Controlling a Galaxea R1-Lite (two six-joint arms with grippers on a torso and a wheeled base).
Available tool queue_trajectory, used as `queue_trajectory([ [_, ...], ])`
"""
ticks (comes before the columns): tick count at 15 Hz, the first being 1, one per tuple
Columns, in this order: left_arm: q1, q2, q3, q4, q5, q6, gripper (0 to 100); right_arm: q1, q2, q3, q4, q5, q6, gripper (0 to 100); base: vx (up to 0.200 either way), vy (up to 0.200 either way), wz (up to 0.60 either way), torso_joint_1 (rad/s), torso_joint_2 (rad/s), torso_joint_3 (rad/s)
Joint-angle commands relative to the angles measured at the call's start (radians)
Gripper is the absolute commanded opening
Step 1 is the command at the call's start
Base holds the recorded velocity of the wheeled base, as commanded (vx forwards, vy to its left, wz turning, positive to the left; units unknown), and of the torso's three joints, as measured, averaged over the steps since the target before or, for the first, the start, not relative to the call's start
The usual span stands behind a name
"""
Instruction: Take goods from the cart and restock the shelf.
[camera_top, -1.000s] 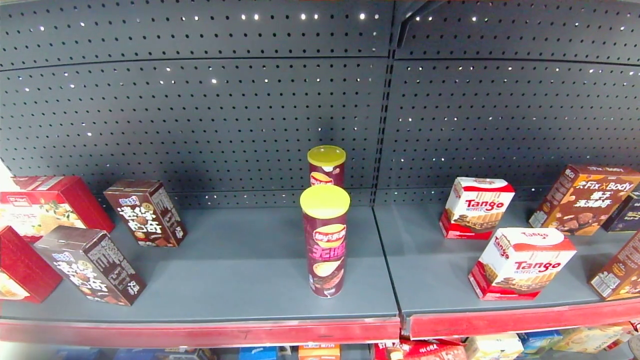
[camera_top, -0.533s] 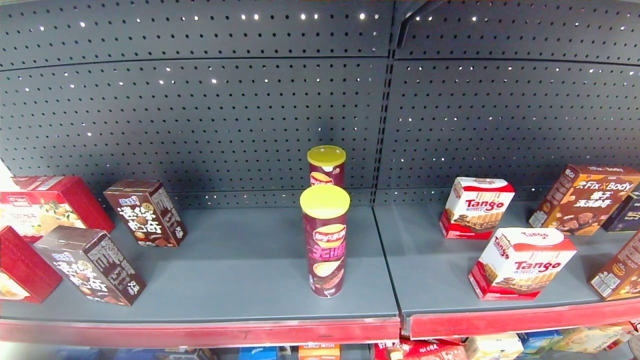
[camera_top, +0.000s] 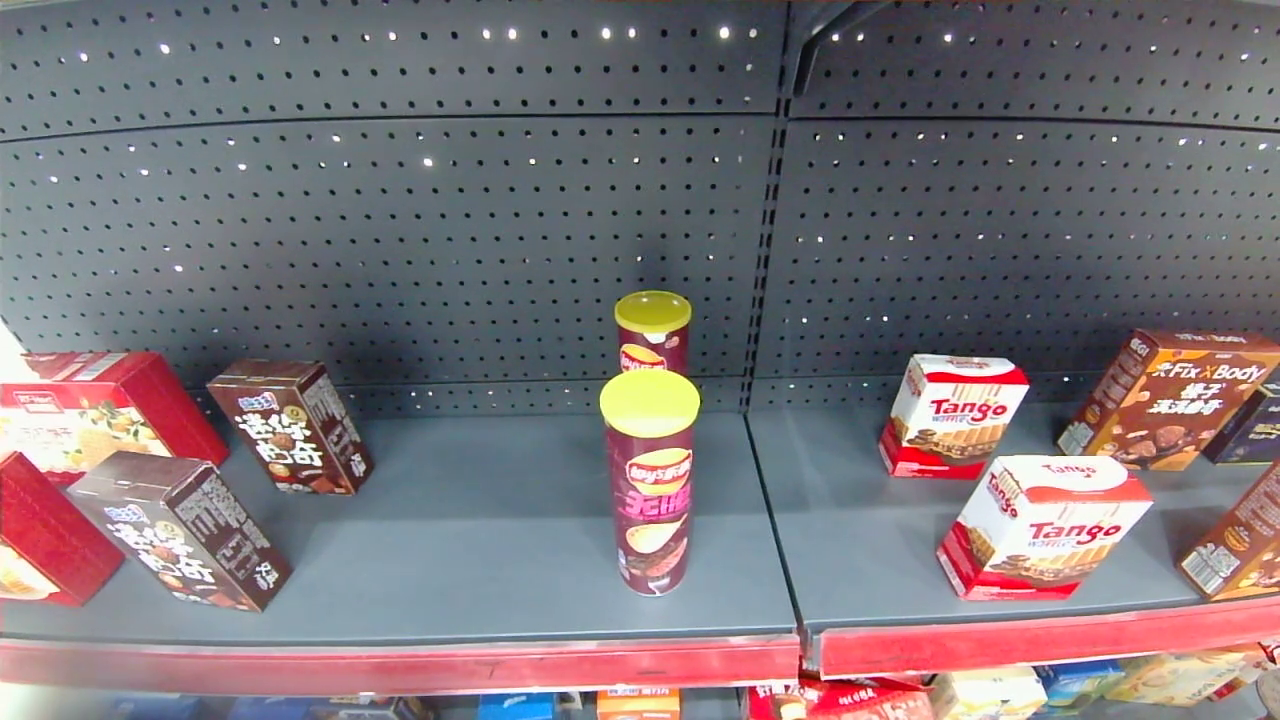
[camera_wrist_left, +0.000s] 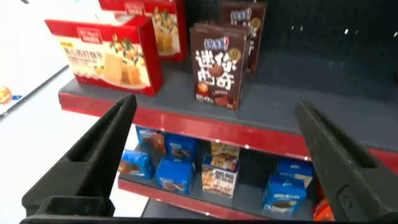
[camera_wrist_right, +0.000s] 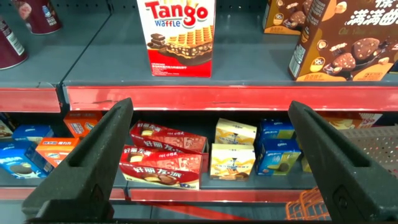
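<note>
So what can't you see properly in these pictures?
Rear chip can: head view, lower half hidden behind the front chip can.
Red box: head view, cut off by the left edge.
Lower-shelf boxes: head view, cut off by the bottom edge.

Grey pegboard panel (camera_top: 400, 250) at back; pale floor (camera_wrist_left: 31, 134), perhaps, below.

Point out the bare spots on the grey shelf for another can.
Widest bare patch: shelf between the dark boxes and the cans. A narrower strip lies between the cans and the wafer boxes. Both ends are crowded: red boxes left, brown boxes right.
</note>
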Motion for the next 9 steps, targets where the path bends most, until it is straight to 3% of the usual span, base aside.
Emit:
queue_trajectory([
  [1,0.001,0.001,0.126,-0.088,0.002,0.003,100,0.001,0.000,0.000,0.000,0.001,0.000,100,0.000,0.000,0.00,0.000,0.00,0.000],
  [2,0.001,0.001,0.163,-0.128,0.002,0.003,100,0.001,0.000,0.000,0.000,0.001,0.000,100,0.000,0.000,0.00,0.000,0.00,0.000],
  [3,0.001,0.001,0.316,-0.303,0.003,0.021,100,0.001,0.000,0.000,0.000,0.001,0.000,100,0.000,0.000,0.00,0.000,0.00,0.000],
  [4,0.001,0.001,0.316,-0.318,0.005,0.029,100,0.001,0.000,0.000,0.000,0.001,0.000,100,0.000,0.000,0.00,0.000,0.00,0.000],
  [5,0.001,0.001,0.316,-0.249,0.002,0.033,100,0.001,0.000,0.000,0.000,0.001,0.000,100,0.000,0.000,0.00,0.000,0.00,0.000],
  [7,0.000,0.002,0.316,-0.245,-0.003,0.021,100,0.001,0.000,0.000,0.000,0.001,0.000,100,0.000,0.000,0.00,0.000,0.00,0.000],
  [9,-0.059,-0.030,0.314,-0.237,-0.012,0.000,100,0.001,0.000,0.000,0.000,0.001,0.000,100,0.000,0.000,0.00,0.000,0.00,0.000],
])
